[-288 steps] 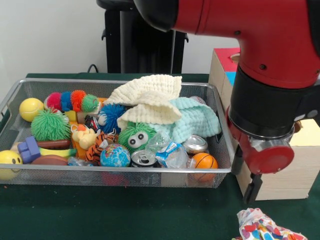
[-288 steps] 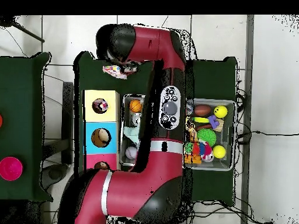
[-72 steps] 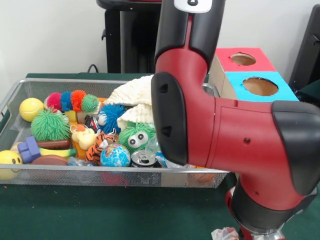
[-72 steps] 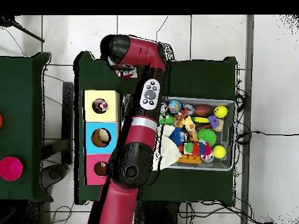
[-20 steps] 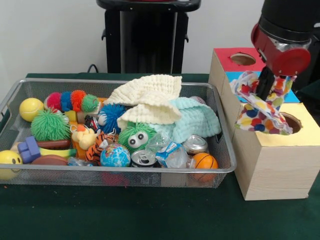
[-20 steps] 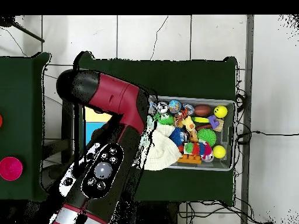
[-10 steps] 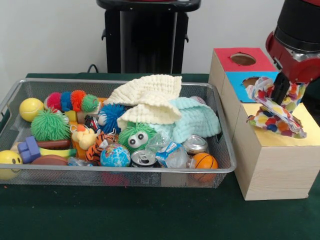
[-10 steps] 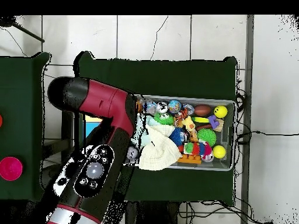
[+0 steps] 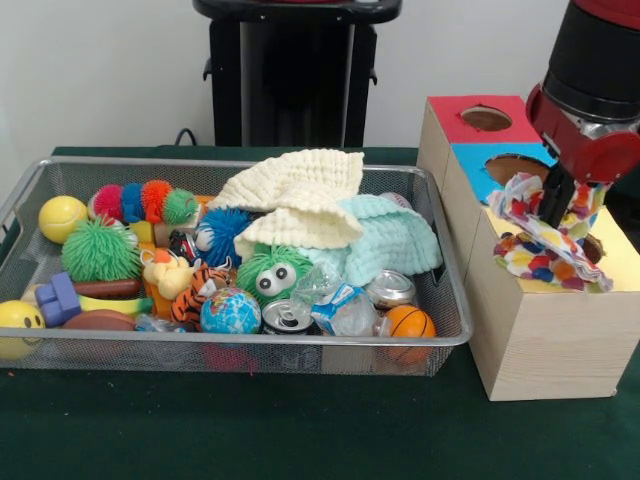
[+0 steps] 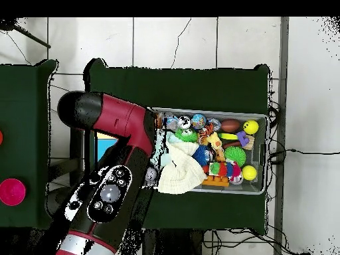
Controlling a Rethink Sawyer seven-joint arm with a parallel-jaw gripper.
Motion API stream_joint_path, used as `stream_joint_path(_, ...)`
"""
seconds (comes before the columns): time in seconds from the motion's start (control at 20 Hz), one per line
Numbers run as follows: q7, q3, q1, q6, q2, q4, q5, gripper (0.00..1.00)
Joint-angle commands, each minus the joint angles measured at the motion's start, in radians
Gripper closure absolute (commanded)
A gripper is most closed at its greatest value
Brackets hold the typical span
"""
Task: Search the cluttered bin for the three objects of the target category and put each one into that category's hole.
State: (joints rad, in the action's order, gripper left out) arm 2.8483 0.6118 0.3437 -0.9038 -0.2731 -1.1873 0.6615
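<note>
In the front view, a wire basket (image 9: 30, 185) fills the left and middle of the green table (image 9: 250, 430), with a bare strip of cloth running along its near rim. At its left end sit a yellow ball (image 9: 62, 217), a green spiky ball (image 9: 100, 250) and a smiley ball (image 9: 18, 322) pressed against the near corner. Further right lie a striped caterpillar toy (image 9: 145, 201), a toy tiger (image 9: 205, 285), a globe ball (image 9: 230, 311) and a green googly-eyed toy (image 9: 272, 274). A cream cloth (image 9: 295, 185) is heaped over a mint cloth (image 9: 395, 240) in the middle right, rising above the rim. Two cans (image 9: 388, 288) and a small basketball (image 9: 410, 322) crowd the near right corner.

Just right of the basket stands a row of boxes: a red-topped box (image 9: 455, 110) farthest back, a blue-topped box (image 9: 480, 165) next, and a yellow-topped box (image 9: 610, 265) nearest.

The gripper (image 9: 556, 205) hangs over the yellow top, closed on a spotted cloth (image 9: 535, 245). The cloth droops below and to the left of the fingers, its long side running left to right, its lower folds lying on the yellow top over the hole. In the overhead view the arm (image 10: 109, 166) covers the boxes.
</note>
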Motion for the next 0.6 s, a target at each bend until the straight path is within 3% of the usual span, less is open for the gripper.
stream_joint_path(0.05, 0.141, -0.135, -0.021, -0.005, 0.021, -0.133, -0.005, 1.0)
stream_joint_path(0.25, 0.143, -0.151, -0.016, 0.002, -0.001, -0.162, 0.01, 1.0)
stream_joint_path(0.6, 0.223, -0.122, 0.053, -0.043, -0.034, -0.184, 0.012, 1.0)
